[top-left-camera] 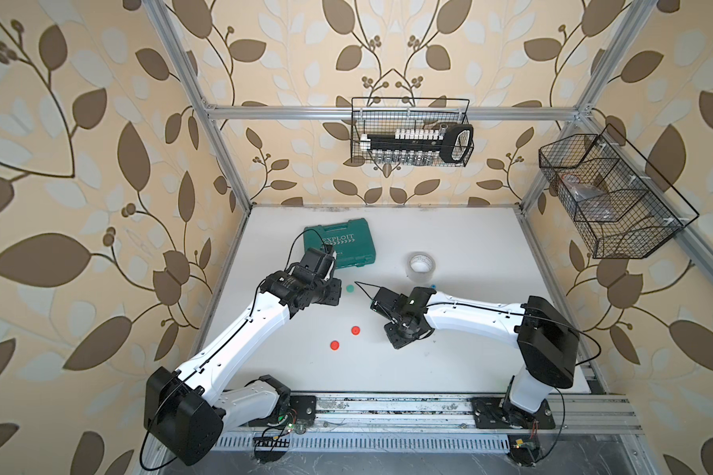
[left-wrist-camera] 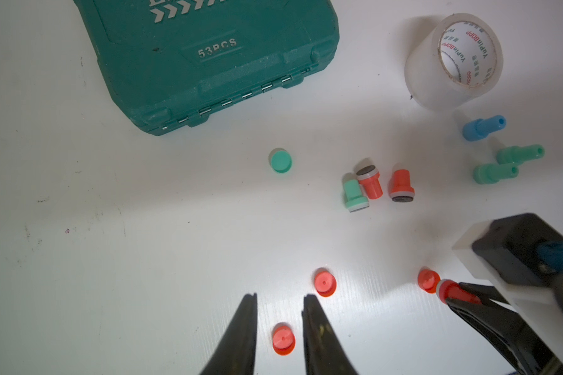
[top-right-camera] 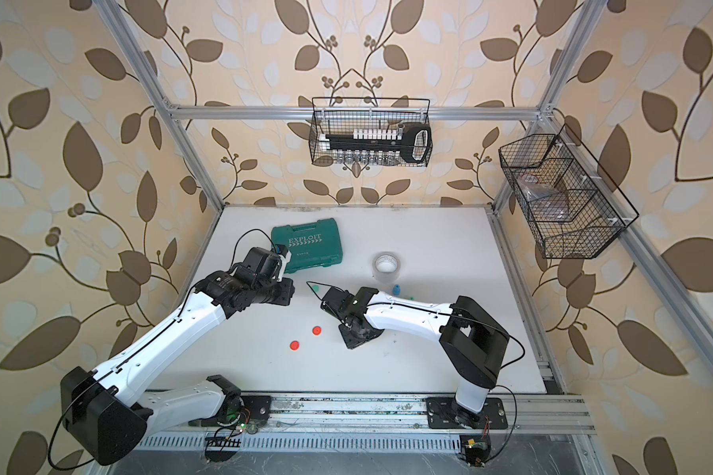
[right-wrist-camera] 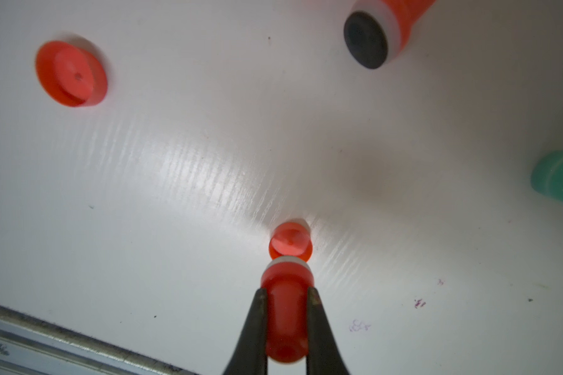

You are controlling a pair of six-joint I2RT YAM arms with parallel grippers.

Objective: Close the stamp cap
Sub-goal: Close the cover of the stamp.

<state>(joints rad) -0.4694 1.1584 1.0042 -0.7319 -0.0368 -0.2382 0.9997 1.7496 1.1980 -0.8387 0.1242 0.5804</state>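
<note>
One white table (right-wrist-camera: 176, 194); right claw (right-wrist-camera: 286, 293) grips red stamp (right-wrist-camera: 286, 277), left claw (left-wrist-camera: 279, 297) parted, seemingly empty

Both top views show my worktop (top-left-camera: 449, 362) bright and evenly lit from overhead, its shadows faint and soft; the walls (top-left-camera: 79, 205) bow toward the edges. In my right wrist view a streaked glare lies on the worktop beyond the red stamp (right-wrist-camera: 286, 311) in my right pincer (right-wrist-camera: 286, 292), beside a soft grey shadow; the far red cap (right-wrist-camera: 71, 74) and green piece (right-wrist-camera: 558, 177) are blurred. My left wrist view is sharper, my left pincer (left-wrist-camera: 279, 296) dark, soft-edged.
</note>
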